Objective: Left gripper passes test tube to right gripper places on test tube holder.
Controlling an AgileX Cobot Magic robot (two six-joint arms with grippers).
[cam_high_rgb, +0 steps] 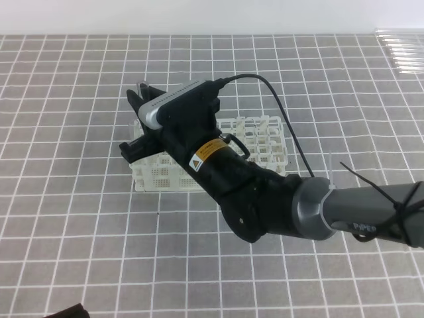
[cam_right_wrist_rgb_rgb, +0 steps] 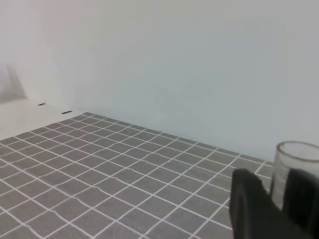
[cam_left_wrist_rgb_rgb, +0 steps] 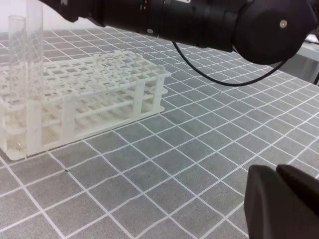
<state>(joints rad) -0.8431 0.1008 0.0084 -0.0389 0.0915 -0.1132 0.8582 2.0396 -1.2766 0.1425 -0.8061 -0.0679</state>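
The white test tube holder [cam_high_rgb: 258,142] lies mid-table, and the left wrist view shows it from the side [cam_left_wrist_rgb_rgb: 99,79]. My right gripper [cam_high_rgb: 136,122] reaches across to its left end. In the right wrist view its fingers [cam_right_wrist_rgb_rgb: 276,199] sit on either side of the open rim of the clear test tube [cam_right_wrist_rgb_rgb: 298,159]. The test tube [cam_left_wrist_rgb_rgb: 17,74] stands upright at that end of the holder, with its lower part down among the lattice. My left gripper [cam_left_wrist_rgb_rgb: 279,204] is low at the near side, with its fingers together and nothing between them.
A grey mat with a white grid covers the table. The right arm's black cable [cam_high_rgb: 291,132] loops over the holder. Clear ribbed plastic [cam_high_rgb: 401,50] lies at the far right edge. A white wall stands behind.
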